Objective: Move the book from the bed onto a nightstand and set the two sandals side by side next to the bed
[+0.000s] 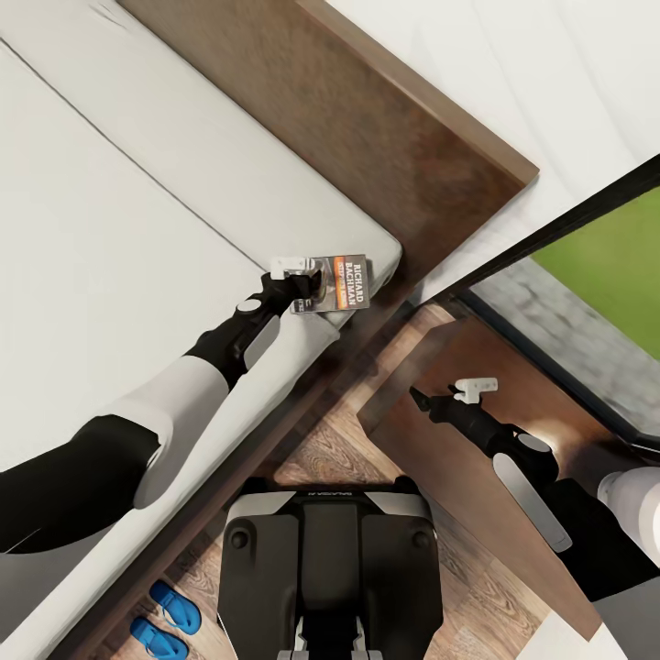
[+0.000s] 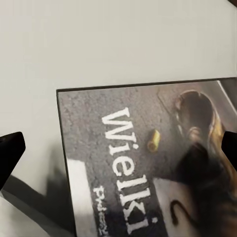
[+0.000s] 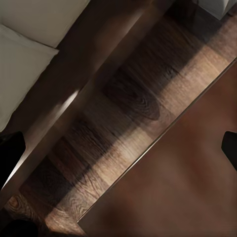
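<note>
The book (image 1: 344, 283), dark with an orange band and white lettering, lies flat at the corner of the bed's pale mattress (image 1: 137, 229). My left gripper (image 1: 314, 285) hovers at the book's near end, open; in the left wrist view its fingertips (image 2: 11, 148) stand wide apart over the book cover (image 2: 138, 163). The nightstand (image 1: 431, 477) stands right of the bed, and my right gripper (image 1: 418, 397) hangs open above its top (image 3: 187, 192), holding nothing. Two blue sandals (image 1: 167, 621) lie together on the floor beside the bed frame.
The dark headboard (image 1: 367, 119) runs behind the mattress. A black-framed window (image 1: 596, 266) rises past the nightstand. A strip of wood floor (image 3: 123, 128) separates the bed frame (image 3: 74, 89) from the nightstand. My own base (image 1: 330, 568) stands on that floor strip.
</note>
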